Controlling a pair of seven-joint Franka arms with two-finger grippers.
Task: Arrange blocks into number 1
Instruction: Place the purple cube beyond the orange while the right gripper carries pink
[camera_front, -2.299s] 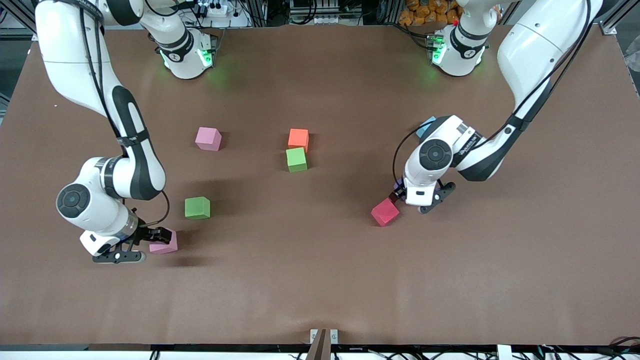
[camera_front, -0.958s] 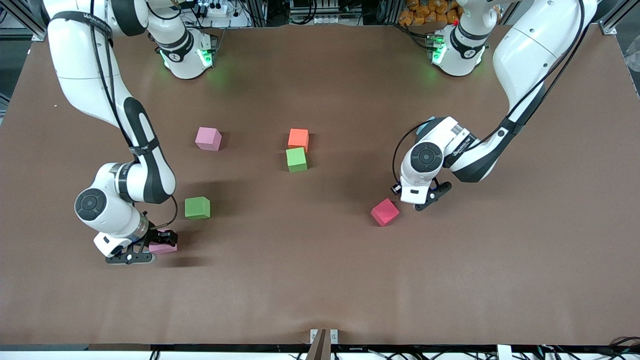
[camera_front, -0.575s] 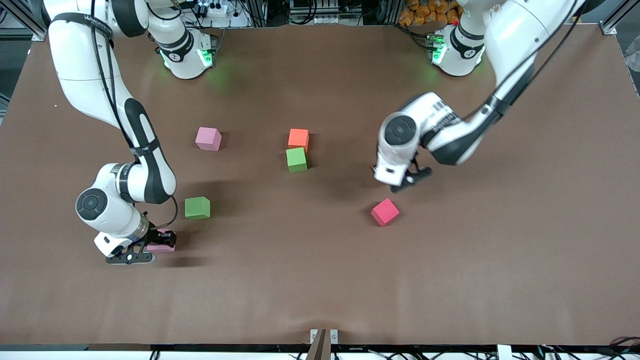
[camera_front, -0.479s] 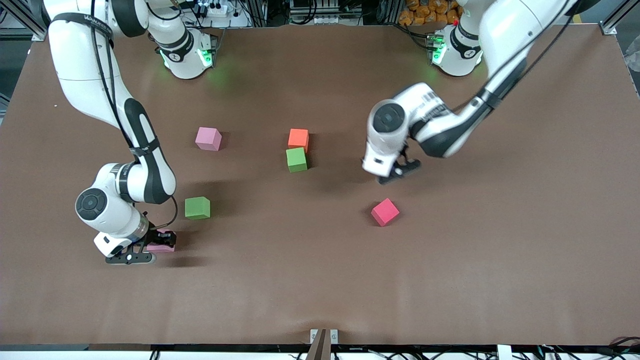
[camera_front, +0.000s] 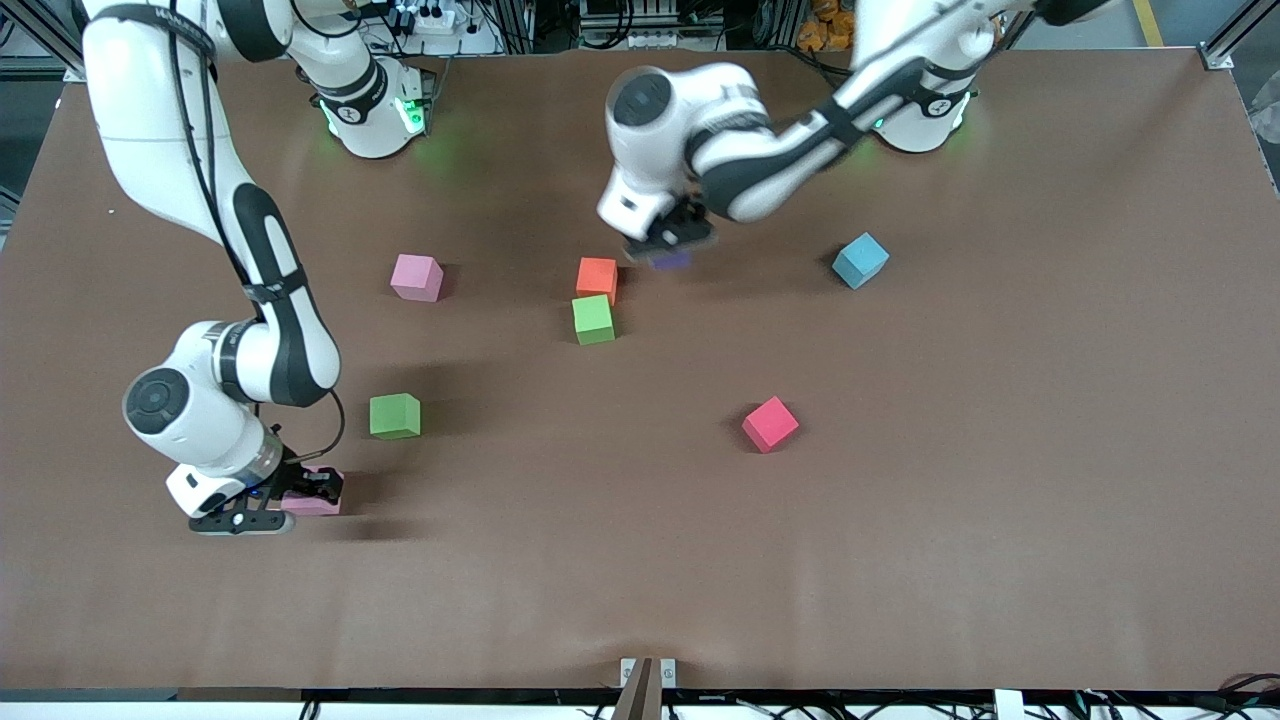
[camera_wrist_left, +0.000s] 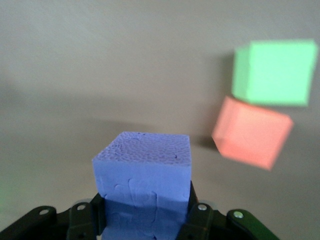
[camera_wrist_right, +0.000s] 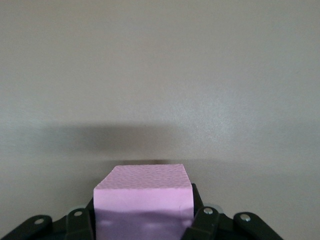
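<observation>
Front view shows the left gripper (camera_front: 668, 240) in the air over the tabletop (camera_front: 900, 520) just at 3 o'clock of the orange block (camera_front: 597, 278), its jaws closed on the purple block (camera_front: 670, 260); the left wrist view confirms the purple block (camera_wrist_left: 142, 182) pinched between the pads with the orange block (camera_wrist_left: 252, 131) and a green block (camera_wrist_left: 275, 72) ahead of it. Those two touch in a short column, the green block (camera_front: 593, 319) at 6 o'clock of the orange one, so the step in hand looks like adding purple to that line. To do it well I would square the cube's faces to the column, lower it flat until it rests, set it close without nudging the neighbours, then let go and lift straight up. The right gripper (camera_front: 300, 493) sits low at the right arm's end of the tabletop, its jaws closed around a pink block (camera_front: 312, 500), seen clamped in the right wrist view (camera_wrist_right: 144, 205); whether that block has left the surface I cannot tell. Loose elsewhere are a second pink block (camera_front: 417, 277), a second green block (camera_front: 395, 415), the red block (camera_front: 770, 424) and the light blue block (camera_front: 860, 260). The left gripper is motion-blurred and hides most of the purple block from the front, so its height above the surface is hard to judge
</observation>
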